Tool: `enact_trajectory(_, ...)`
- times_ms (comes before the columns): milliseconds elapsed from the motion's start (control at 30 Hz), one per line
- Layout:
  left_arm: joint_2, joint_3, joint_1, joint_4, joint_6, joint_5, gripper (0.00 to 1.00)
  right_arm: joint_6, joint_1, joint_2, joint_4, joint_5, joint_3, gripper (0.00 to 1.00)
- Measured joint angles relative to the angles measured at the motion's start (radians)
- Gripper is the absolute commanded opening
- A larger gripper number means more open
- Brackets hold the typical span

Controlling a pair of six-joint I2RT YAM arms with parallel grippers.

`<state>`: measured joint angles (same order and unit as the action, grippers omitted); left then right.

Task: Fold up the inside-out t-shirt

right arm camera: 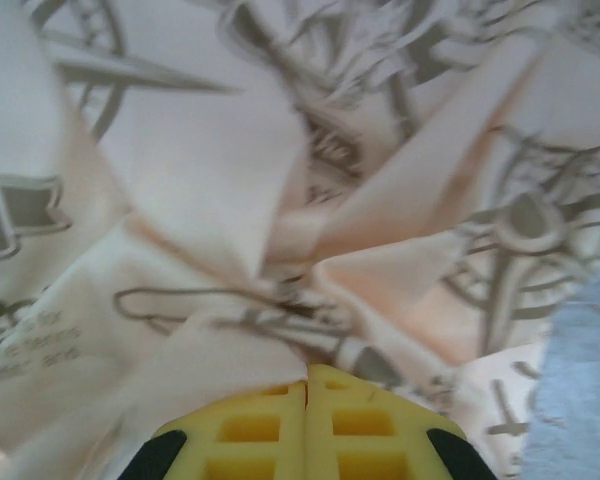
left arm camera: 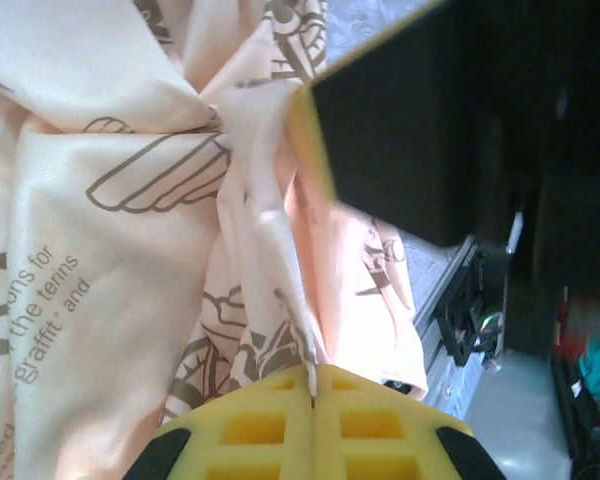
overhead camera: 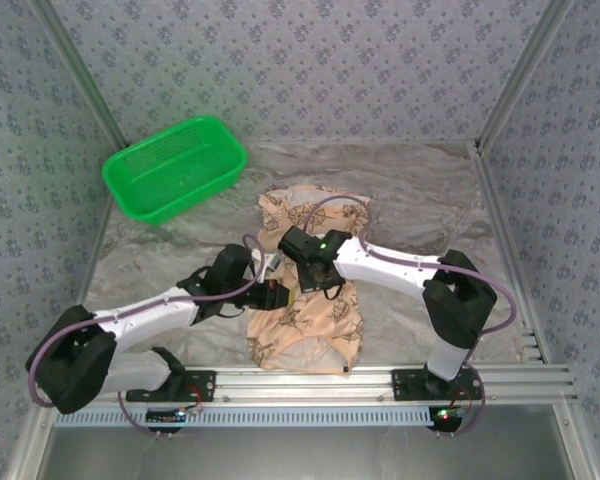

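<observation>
Two pinches hold the t-shirt (overhead camera: 310,335), crumpled mid-bench (overhead camera: 430,200) between the arms: the left gripper (left arm camera: 312,395) is closed on a thin ridge, the right gripper (right arm camera: 307,385) on a bunched crease. Such shallow bites may slip, or drag extra layers, when pulled apart.

The yellow left fingers (left arm camera: 270,430), pressed together, pinch a raised fold of the printed peach t-shirt (left arm camera: 100,250).
</observation>
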<state>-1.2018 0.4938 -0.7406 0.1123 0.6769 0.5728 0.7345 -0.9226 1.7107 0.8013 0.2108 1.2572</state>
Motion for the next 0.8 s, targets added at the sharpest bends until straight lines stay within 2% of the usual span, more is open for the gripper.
enact_trajectory(167,0.062,0.018,-0.006,-0.027,-0.09,-0.005,0.0,-0.059,0.157,-0.104,0.009,0.0,0.0,0.0)
enact_trajectory(333,0.042,0.098,-0.006,-0.066,-0.163,-0.013,0.0,-0.186,0.309,-0.132,-0.083,-0.154,-0.026,0.0)
enact_trajectory(467,-0.04,0.13,0.0,-0.103,-0.218,-0.04,0.04,-0.255,0.334,-0.056,-0.148,-0.298,-0.029,0.0)
enact_trajectory(600,-0.097,0.124,0.047,-0.132,-0.227,-0.046,0.07,-0.272,0.331,0.013,-0.166,-0.338,-0.023,0.01)
enact_trajectory(667,-0.096,0.12,0.067,-0.132,-0.218,-0.046,0.08,-0.272,0.331,0.021,-0.165,-0.338,-0.018,0.16)
enact_trajectory(800,-0.094,0.119,0.087,-0.138,-0.185,-0.047,0.1,-0.289,0.331,0.01,-0.166,-0.319,-0.011,0.32)
